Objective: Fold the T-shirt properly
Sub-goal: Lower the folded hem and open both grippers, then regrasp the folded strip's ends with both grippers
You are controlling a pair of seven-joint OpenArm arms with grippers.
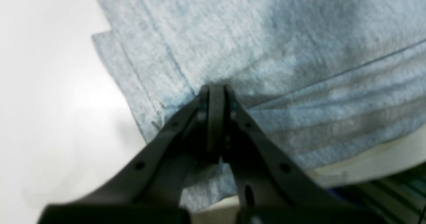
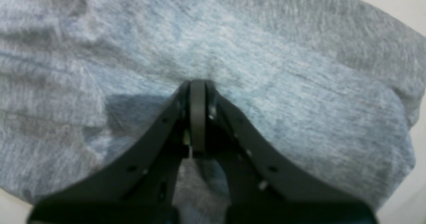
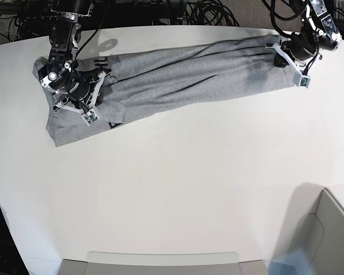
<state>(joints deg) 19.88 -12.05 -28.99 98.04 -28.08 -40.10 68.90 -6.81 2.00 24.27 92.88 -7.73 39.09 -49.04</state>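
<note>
So the T-shirt (image 3: 183, 74) is stretched out long across the far side of the white table (image 3: 178, 189), folded lengthwise into a narrow band that runs from one arm to the other. Bits of black lettering peek out near the end on the base view's left.

The left pincer (image 1: 216, 89) has its jaws pressed together at the hem end, and the wrist view shows several stacked layers of grey fabric edge right at the tips, so it looks clamped on the shirt. The right pincer (image 2: 198, 84) is the same deal: jaws closed, tips buried in bunched grey cloth at the other end.

In the base view, the left pincer (image 3: 286, 51) sits at the right end and the right pincer (image 3: 83, 94) at the left end, well apart.

A grey bin (image 3: 327, 229) sits at the near corner.
</note>
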